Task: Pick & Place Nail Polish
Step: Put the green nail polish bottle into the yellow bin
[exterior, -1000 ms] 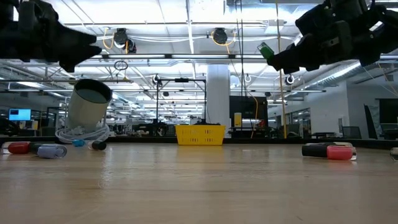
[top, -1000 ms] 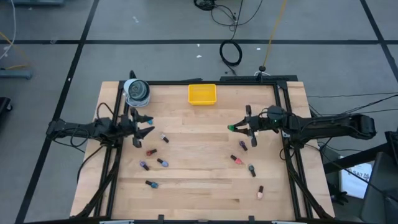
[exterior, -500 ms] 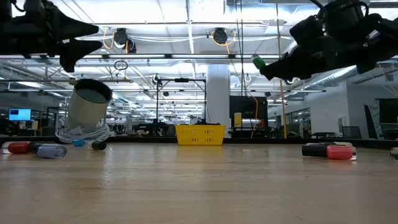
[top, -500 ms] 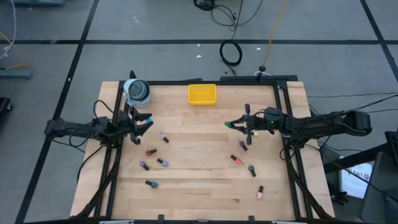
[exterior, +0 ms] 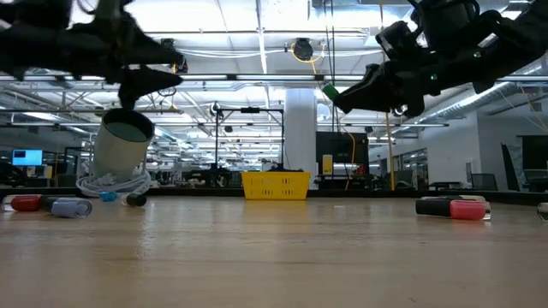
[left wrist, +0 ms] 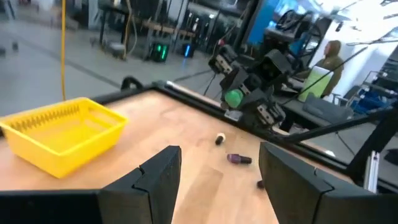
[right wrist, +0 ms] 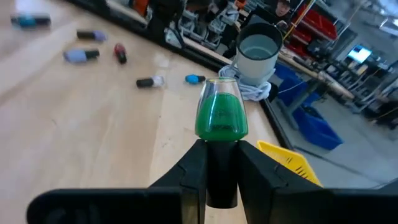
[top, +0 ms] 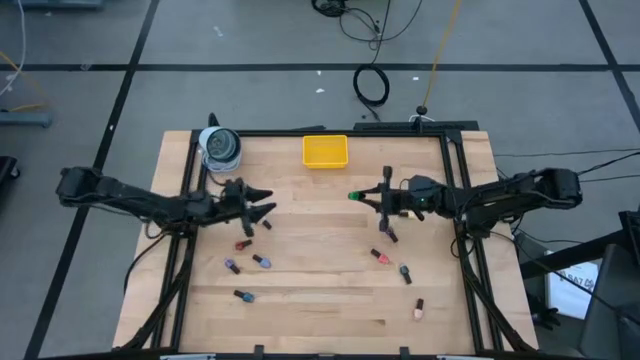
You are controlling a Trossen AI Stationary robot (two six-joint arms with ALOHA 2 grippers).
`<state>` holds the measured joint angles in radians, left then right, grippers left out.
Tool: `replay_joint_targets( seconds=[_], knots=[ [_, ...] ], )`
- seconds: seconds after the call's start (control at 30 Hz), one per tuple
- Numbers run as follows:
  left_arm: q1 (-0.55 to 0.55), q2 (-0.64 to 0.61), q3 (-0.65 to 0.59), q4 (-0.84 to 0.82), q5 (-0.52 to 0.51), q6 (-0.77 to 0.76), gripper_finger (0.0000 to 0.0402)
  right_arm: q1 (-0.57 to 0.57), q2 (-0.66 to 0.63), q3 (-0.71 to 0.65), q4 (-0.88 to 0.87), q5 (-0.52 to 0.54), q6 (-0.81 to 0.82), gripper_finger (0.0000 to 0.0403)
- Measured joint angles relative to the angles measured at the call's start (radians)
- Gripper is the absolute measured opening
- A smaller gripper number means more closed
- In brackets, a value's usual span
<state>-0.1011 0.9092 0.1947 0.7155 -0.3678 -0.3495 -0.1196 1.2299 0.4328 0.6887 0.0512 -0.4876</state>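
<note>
Polish first: I see a green nail polish bottle [top: 353, 195] pinched by its dark cap in my right pincer [top: 366, 197], with the green body sticking out past the fingertips. It hangs in the air above the worktop [top: 320, 300], at about 5 o'clock from the yellow tray [top: 325, 151], near it but not over it. My right arm reaches in from the 3 o'clock side, stretched long and nearly flat, pointing toward 9 o'clock.

My left pincer [top: 262, 210] holds nothing. Its fingers are about half open. It floats above the worktop, and a small bottle [top: 265, 223] lies just below it. My left arm comes in from the 9 o'clock side, also long and low.

More little bottles [top: 258, 262] lie flat on the wood, some near 7 o'clock and some near 4 o'clock [top: 381, 257].
</note>
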Motion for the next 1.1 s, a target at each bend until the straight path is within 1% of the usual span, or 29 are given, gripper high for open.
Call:
replay_joint_targets(
  seconds=[0.1, 0.33, 0.47, 0.53, 0.67, 0.73, 0.77, 0.9, 1.03, 1.1],
  knots=[
    [0.021, 0.129, 0.102, 0.003, 0.0, -0.021, 0.0214, 0.032, 0.016, 0.008, -0.003, 0.073, -0.08, 0.0051],
    [0.072, 0.41, 0.346, -0.005, 0.004, -0.056, 0.0214, 0.12, 0.028, 0.037, 0.004, 0.315, -0.292, 0.0051],
    [0.098, 0.551, 0.472, -0.007, 0.016, -0.057, 0.0214, 0.157, 0.028, 0.068, 0.004, 0.411, -0.423, 0.0051],
    [0.109, 0.614, 0.532, -0.007, 0.057, -0.065, 0.0214, 0.169, 0.028, 0.075, 0.007, 0.451, -0.44, 0.0051],
    [0.121, 0.735, 0.654, -0.007, 0.174, -0.079, 0.0214, 0.188, 0.028, 0.075, 0.002, 0.52, -0.442, 0.0051],
    [0.123, 0.79, 0.709, -0.007, 0.212, -0.078, 0.0214, 0.202, 0.028, 0.075, -0.006, 0.532, -0.441, 0.0051],
    [0.123, 0.816, 0.734, -0.009, 0.219, -0.076, 0.0214, 0.208, 0.028, 0.075, -0.014, 0.533, -0.441, 0.0051],
    [0.126, 0.889, 0.82, -0.013, 0.21, -0.071, 0.0214, 0.231, 0.028, 0.072, -0.036, 0.626, -0.443, 0.0051],
    [0.127, 0.919, 0.866, -0.037, 0.195, -0.036, 0.0214, 0.249, 0.028, 0.072, -0.053, 0.712, -0.441, 0.0051],
    [0.126, 0.919, 0.874, -0.057, 0.188, -0.024, 0.0214, 0.259, 0.028, 0.072, -0.053, 0.728, -0.445, 0.0051]
  ],
)
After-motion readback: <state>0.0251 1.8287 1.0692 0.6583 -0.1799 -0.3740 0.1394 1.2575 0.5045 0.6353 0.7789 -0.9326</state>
